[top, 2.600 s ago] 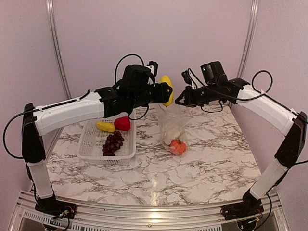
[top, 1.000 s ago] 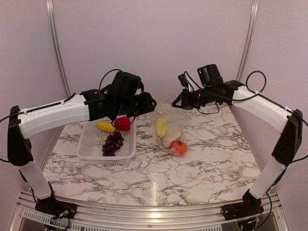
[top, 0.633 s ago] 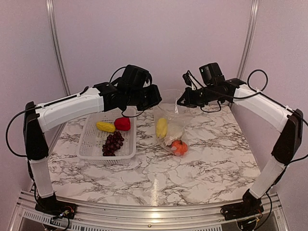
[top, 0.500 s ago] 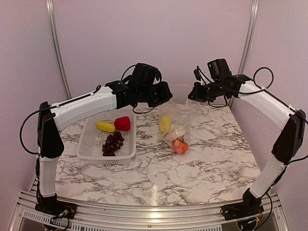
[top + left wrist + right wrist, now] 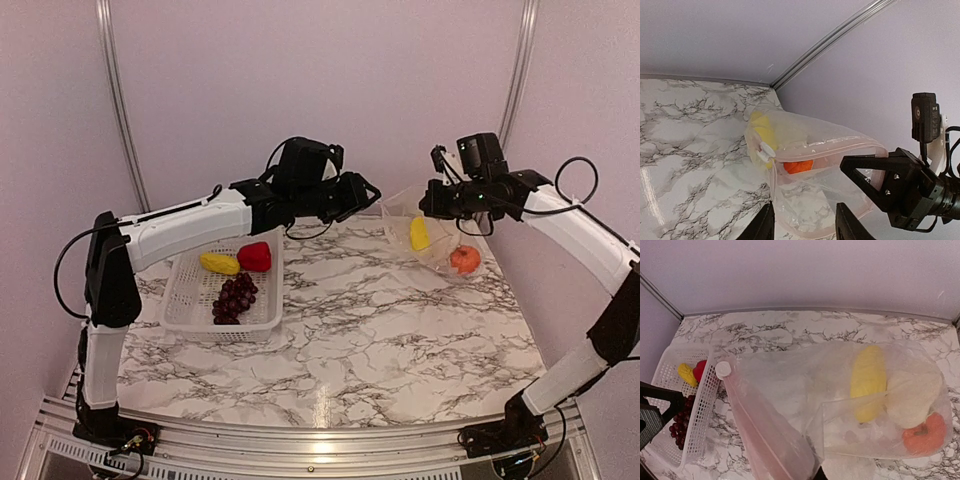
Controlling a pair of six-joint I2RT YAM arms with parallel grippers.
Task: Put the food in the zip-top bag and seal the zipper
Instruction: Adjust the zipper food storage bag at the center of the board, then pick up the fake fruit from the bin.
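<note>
The zip-top bag point(image 5: 437, 243) hangs over the table at the right, held at its mouth edge by my shut right gripper point(image 5: 428, 203). Inside it are a yellow piece point(image 5: 867, 380), a pale whitish piece point(image 5: 912, 395) and the orange fruit point(image 5: 924, 434). The pink zipper point(image 5: 765, 430) has its white slider tab point(image 5: 723, 370) at the far end, also in the left wrist view point(image 5: 765, 150). My left gripper point(image 5: 372, 193) is open and empty, just left of the bag's mouth. The grapes point(image 5: 234, 297), the red pepper point(image 5: 254, 257) and another yellow piece point(image 5: 219, 263) lie in the basket.
The white slotted basket point(image 5: 180, 300) stands on the marble table point(image 5: 380, 340) at the left. A pink wall and metal rails close the back. My two grippers face each other closely above the table's back right.
The yellow piece went from my left gripper into the bag. My right gripper then moved the bag right. My left arm stretched right after it.
</note>
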